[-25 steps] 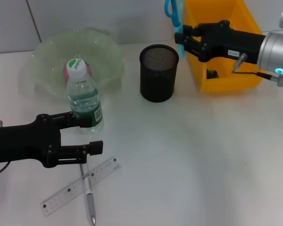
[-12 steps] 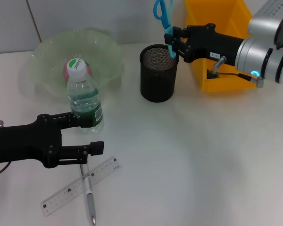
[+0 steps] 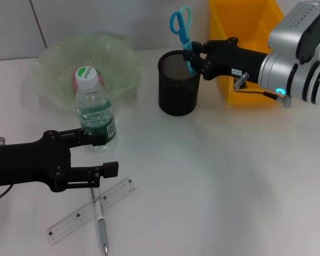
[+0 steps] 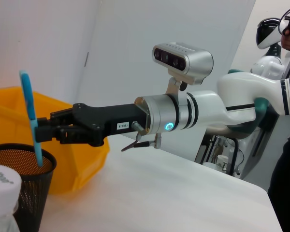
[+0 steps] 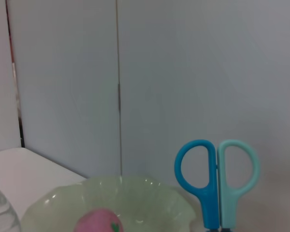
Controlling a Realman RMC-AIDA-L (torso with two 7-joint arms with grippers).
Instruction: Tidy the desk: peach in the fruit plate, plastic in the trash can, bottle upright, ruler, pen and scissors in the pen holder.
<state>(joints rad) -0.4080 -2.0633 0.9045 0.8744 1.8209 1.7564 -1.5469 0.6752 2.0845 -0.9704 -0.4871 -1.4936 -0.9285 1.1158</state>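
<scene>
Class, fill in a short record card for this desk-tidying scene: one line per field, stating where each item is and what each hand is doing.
scissors: blades dipping into the pen holder, handles up, held by the right hand
pen holder: black mesh, upright
right hand: shut on the scissors above the holder rim
left hand: open, beside the bottle
bottle: upright
peach: in the fruit plate
fruit plate: green, behind the bottle
ruler: flat on desk, crossed by the pen
pen: on desk
trash can: yellow, behind the right arm
</scene>
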